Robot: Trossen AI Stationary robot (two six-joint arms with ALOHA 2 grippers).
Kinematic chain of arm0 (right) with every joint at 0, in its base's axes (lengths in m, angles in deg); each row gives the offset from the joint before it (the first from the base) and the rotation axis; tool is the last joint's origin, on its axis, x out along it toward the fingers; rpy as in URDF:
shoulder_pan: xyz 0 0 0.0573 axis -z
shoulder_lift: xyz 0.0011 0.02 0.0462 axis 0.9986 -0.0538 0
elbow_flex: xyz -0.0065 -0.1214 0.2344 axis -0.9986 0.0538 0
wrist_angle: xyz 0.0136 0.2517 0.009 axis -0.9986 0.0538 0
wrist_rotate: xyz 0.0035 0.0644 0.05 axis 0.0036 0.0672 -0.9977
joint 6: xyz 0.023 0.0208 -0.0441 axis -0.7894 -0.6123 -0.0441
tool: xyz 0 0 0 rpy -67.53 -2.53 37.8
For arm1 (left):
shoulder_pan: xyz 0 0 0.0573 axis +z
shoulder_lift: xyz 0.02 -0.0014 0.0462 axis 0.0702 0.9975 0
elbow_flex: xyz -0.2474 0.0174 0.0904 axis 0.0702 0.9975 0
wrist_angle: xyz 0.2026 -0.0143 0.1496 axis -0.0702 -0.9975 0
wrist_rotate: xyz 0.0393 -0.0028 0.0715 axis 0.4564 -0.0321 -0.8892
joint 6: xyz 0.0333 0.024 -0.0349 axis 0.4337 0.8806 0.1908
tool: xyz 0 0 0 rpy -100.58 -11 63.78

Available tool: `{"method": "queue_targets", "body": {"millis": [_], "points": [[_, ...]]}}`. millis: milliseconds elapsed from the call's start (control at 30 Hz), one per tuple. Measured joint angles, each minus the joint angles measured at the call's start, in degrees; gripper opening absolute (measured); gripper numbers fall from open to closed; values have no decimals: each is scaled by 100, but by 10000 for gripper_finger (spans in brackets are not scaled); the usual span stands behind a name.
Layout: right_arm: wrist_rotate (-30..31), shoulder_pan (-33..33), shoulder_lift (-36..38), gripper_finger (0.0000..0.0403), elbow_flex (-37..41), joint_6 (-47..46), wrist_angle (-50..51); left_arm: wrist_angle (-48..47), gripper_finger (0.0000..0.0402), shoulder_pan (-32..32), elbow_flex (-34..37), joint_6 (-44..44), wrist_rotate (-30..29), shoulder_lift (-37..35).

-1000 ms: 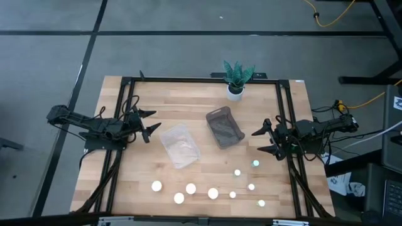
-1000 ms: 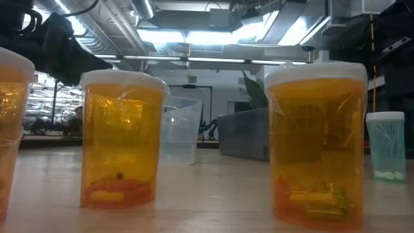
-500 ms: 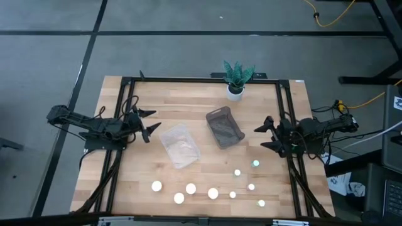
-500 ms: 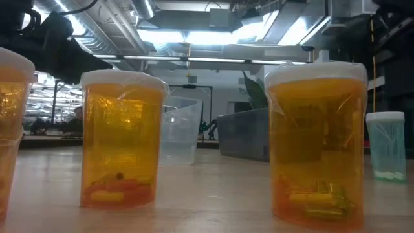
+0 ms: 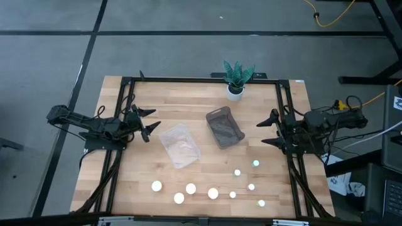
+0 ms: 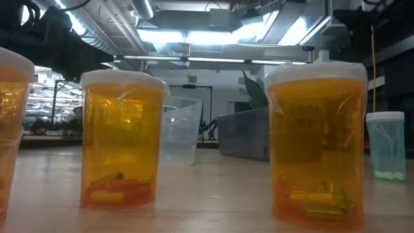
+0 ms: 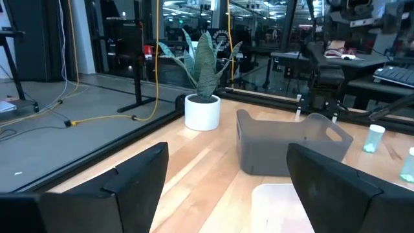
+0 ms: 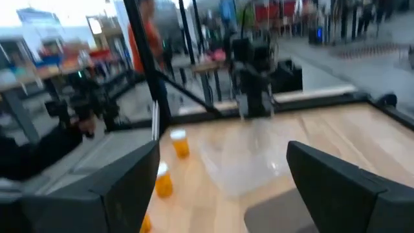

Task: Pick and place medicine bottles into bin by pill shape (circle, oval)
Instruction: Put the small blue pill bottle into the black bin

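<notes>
Fingers wide and empty on both left gripper [image 5: 149,122] and right gripper [image 5: 269,130]; all bottles [image 5: 213,193] sit at the table's [image 5: 144,166] near edge, grey bin [image 5: 224,127] and clear bin [image 5: 179,145] empty — nothing sorted yet.

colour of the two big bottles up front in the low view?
Amber-orange bodies, white caps; low view shows it best.

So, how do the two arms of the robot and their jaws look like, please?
Both arms are dark, nearly black, thin and jointed. The left arm and the right arm each end in a gripper with two pointed jaws that spread like a fork: left gripper, right gripper. Black cables lie beside each arm. In the wrist views the jaws are flat, matte black plates. No markings are readable.
</notes>
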State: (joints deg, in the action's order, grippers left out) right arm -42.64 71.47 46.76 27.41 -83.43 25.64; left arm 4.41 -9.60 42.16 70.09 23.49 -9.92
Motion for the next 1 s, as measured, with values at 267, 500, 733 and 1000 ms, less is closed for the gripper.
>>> {"method": "queue_targets", "body": {"millis": [267, 500, 733, 1000], "points": [[-16, 0, -1971, 339, -1874, -372, 2460, -1, 307, 0, 0, 1, -2, -2], [-48, 0, -3220, 339, -2243, -624, 3602, -18, 310, 0, 0, 152, -2, 0], [-500, 0, -3818, 339, -2226, -629, 3701, -16, 309, 0, 0, 126, 109, 0], [-99, 1, -3964, 339, -2224, -787, 3397, 9, 305, -2, 0, 121, -19, 0]]}}
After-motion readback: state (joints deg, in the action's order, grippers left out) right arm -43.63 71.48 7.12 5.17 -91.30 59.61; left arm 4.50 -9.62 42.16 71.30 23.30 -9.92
